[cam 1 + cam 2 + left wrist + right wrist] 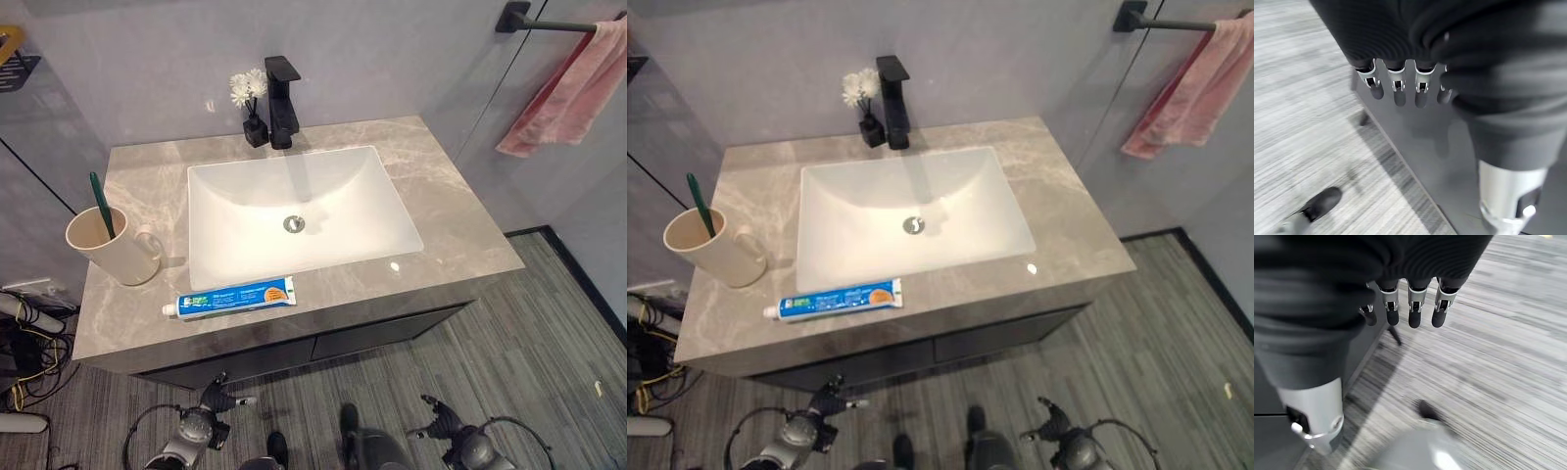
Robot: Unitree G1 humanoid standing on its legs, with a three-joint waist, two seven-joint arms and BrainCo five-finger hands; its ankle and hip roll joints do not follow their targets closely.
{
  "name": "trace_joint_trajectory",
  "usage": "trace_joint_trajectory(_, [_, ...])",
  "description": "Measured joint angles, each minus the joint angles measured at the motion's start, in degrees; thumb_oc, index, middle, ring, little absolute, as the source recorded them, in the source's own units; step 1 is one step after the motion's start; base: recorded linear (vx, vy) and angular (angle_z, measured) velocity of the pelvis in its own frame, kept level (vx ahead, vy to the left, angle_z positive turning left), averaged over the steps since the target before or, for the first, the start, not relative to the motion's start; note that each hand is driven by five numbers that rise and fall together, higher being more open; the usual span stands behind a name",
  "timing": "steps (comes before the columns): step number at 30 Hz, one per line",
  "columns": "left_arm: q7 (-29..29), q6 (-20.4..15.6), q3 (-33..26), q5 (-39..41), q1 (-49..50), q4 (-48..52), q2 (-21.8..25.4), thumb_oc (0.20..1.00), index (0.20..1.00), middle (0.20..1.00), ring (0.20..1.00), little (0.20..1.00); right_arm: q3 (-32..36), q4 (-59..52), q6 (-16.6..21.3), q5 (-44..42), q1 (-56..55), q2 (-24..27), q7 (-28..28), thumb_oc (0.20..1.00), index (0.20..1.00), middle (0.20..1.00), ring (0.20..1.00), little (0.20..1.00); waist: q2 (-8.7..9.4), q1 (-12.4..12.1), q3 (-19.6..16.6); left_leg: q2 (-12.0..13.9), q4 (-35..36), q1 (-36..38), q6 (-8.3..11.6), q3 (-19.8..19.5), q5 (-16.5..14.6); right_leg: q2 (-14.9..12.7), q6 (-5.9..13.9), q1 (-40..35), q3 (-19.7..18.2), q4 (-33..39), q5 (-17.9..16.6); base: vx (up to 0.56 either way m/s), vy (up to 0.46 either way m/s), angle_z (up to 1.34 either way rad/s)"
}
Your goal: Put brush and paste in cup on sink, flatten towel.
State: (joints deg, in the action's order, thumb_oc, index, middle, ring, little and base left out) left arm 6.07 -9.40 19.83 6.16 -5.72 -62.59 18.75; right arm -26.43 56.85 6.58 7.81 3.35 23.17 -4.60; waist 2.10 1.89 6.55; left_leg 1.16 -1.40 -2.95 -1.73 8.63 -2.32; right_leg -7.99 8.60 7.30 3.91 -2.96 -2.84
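Already the toothbrush (101,205) stands in our cup (110,247); both hands (217,397) (438,419) hang open, empty. Reaching for the toothpaste (233,296) could knock it floorward.

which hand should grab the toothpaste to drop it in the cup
Left, probably. The toothpaste lies on the counter's front edge, left of centre, and the cup stands further left. The left hand hangs open just below the tube; the right hand hangs open further away.

Left robot hand (217,399) and right robot hand (438,419) hang low, fingers relaxed and empty
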Motion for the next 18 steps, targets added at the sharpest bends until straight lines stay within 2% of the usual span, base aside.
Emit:
trace_joint_trajectory(1, [-0.01,-0.1,-1.67,0.2,2.31,2.89,1.6,1.0,1.0,1.0,1.0,1.0,0.06,-0.6,-0.07,1.02,0.11,0.48,0.06,1.0,1.0,1.0,1.0,1.0,1.28,-0.35,-0.75,0.02,1.36,1.44,1.68,-0.33,0.84,-0.02,-0.52,-5.82,-0.77,6.96,-1.16,0.05,-0.166,0.09])
trace_joint_trajectory(7, [-0.25,-0.41,0.35,-0.44,5.25,11.18,2.17,1.0,1.0,1.0,1.0,1.0,2.48,-2.33,0.0,1.46,-1.14,2.36,0.07,1.0,1.0,1.0,1.0,1.0,0.41,-0.1,-1.08,3.53,4.01,2.53,5.18,-3.15,3.29,3.81,-2.93,-7.38,1.42,7.88,-0.73,0.01,-0.103,0.18])
trace_joint_trajectory(13, [-2.05,0.02,5.3,-4.58,5.51,14.91,3.42,1.0,1.0,1.0,1.0,1.0,2.85,-0.45,-0.07,1.31,-2.26,2.57,0.06,1.0,1.0,1.0,1.0,1.0,-1.06,0.58,-2.0,5.97,5.64,1.9,6.29,-5.07,4.48,6.28,-4.38,-7.13,3.1,7.87,-0.36,0.0,-0.055,0.12])
trace_joint_trajectory(15, [-3.62,0.38,9.27,-7.37,6.52,22.8,5.31,1.0,1.0,1.0,1.0,1.0,2.86,0.7,-0.14,0.81,-2.55,2.58,0.1,1.0,1.0,1.0,1.0,1.0,-2.33,0.58,-2.73,6.31,6.5,2.0,6.56,-5.55,5.07,6.59,-4.62,-7.02,3.81,7.87,-0.21,-0.02,-0.017,0.14])
trace_joint_trajectory(16, [-4.35,0.73,9.43,-7.8,6.56,25.01,5.43,1.0,1.0,1.0,1.0,1.0,2.84,0.99,-0.07,0.79,-2.53,2.49,0.11,1.0,1.0,1.0,1.0,1.0,-2.91,0.55,-3.06,6.39,6.48,2.03,6.89,-5.77,5.33,6.62,-4.71,-7.03,3.97,7.87,-0.17,-0.04,-0.009,0.16])
trace_joint_trajectory(18, [-6.92,1.61,12.1,-9.08,6.36,37.89,9.14,1.0,1.0,1.0,1.0,1.0,2.88,4.84,-0.11,0.34,-1.63,1.75,0.08,1.0,1.0,1.0,1.0,1.0,-3.72,0.4,-3.33,6.41,6.47,1.91,6.88,-6.38,5.59,6.63,-4.99,-7.23,4.48,7.87,-0.29,-0.01,0.002,0.13])
